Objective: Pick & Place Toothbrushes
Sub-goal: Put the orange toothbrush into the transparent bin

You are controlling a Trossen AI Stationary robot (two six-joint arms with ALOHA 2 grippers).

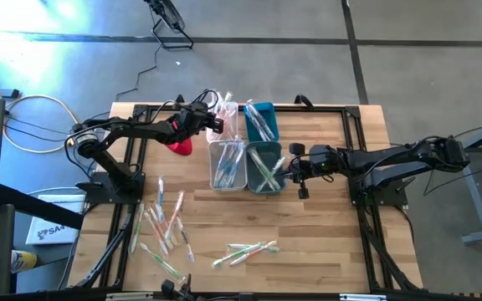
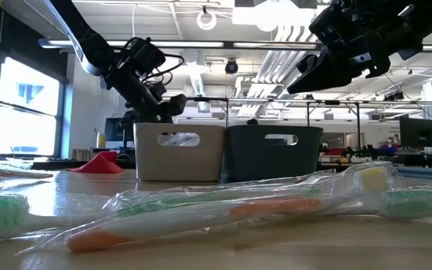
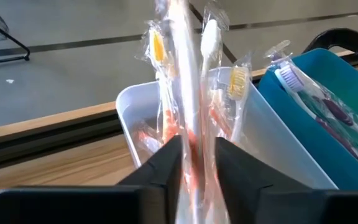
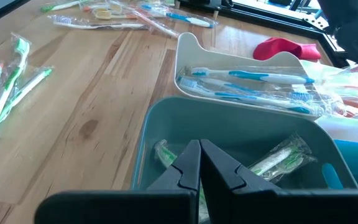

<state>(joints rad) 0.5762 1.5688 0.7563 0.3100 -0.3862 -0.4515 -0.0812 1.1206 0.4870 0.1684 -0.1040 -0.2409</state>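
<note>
Four bins (image 1: 245,146) sit mid-table in the high view, and my left gripper (image 1: 217,122) hangs at the far white bin (image 1: 227,113), the arm nearer that bin; loose toothbrushes (image 1: 164,224) lie well apart on the near side, with a red cloth (image 1: 180,146) beside the left arm. My right gripper (image 1: 294,170) waits at the edge of the near teal bin (image 1: 264,165).

From table height, a wrapped toothbrush (image 2: 201,214) fills the foreground; depth between the left gripper (image 2: 163,105) and the bins is unreadable here.

Through the left wrist camera, the held toothbrush (image 3: 182,74) runs straight out between the fingers (image 3: 166,162), long axis along my reach, over the white bin (image 3: 129,112); I judge the jaws narrowly spread around the wrapper, and I cannot tell if they grip.

Right wrist camera: fingers (image 4: 188,165) pressed together, empty, above green brushes (image 4: 278,158).
</note>
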